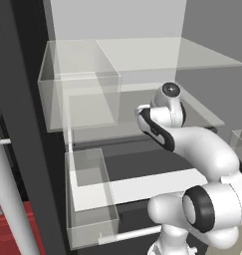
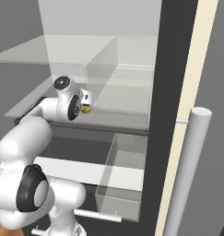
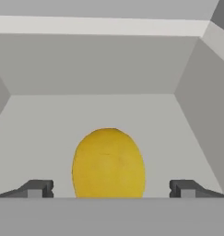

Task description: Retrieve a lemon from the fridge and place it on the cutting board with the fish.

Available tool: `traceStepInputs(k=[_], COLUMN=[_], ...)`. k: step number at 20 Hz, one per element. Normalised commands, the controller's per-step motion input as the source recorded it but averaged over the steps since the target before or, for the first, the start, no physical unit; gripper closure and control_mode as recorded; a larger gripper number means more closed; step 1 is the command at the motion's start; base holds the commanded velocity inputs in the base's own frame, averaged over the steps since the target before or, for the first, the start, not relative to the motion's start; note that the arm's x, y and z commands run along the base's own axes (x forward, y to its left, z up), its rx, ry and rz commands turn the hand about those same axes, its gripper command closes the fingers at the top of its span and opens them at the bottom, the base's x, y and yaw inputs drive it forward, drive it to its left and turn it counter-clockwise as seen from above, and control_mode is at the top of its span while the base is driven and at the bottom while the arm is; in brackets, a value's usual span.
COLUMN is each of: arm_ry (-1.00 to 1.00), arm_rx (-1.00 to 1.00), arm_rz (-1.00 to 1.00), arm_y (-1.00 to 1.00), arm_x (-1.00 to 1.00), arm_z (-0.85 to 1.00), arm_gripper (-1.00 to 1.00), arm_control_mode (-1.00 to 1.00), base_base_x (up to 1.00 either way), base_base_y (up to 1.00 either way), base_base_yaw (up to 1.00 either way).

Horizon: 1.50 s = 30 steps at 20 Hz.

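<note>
- The lemon (image 3: 109, 162) sits on a pale shelf inside the fridge (image 1: 117, 30), dead centre between my two finger tips (image 3: 37, 188) in the hand view.
- I see the gripper (image 3: 111, 190) spread wide, with clear space on each side of the fruit and neither tip touching it.
- In the right base view, a spot of yellow, the lemon (image 2: 87, 109), shows just past the hand, on the middle shelf beside a clear bin (image 2: 118, 83).
- My arm (image 1: 192, 144) reaches forward into the open fridge; in the left base view, the wrist hides the hand's front.
- Below the arm, I see a lower clear bin (image 1: 90, 199) and a white shelf (image 1: 152, 185).
- A white bar handle (image 2: 185, 175) stands at the right of the right base view.
</note>
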Motion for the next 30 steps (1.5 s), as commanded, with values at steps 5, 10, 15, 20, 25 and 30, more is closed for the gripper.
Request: traceStepInputs(k=[5,10,15,20,25,30], arm_ry=[0.00,0.00,0.00,0.00,0.00,-0.08], arm_rx=[0.00,0.00,0.00,0.00,0.00,0.01], arm_rz=[0.00,0.00,0.00,0.00,0.00,0.00], arm_y=[0.00,0.00,0.00,0.00,0.00,0.01], arm_x=[0.10,0.11,0.11,0.11,0.02,-0.76], arm_z=[-0.16,-0.03,-0.04,-0.08,-0.04,0.09], arm_gripper=[-1.00,-1.00,1.00,1.00,1.00,1.00], arm_control_mode=[-1.00,-1.00,-1.00,-1.00,-1.00,-1.00], base_base_x=[0.00,0.00,0.00,0.00,0.00,0.00], base_base_y=[0.00,0.00,0.00,0.00,0.00,0.00], base_base_yaw=[0.00,0.00,0.00,0.00,0.00,0.00])
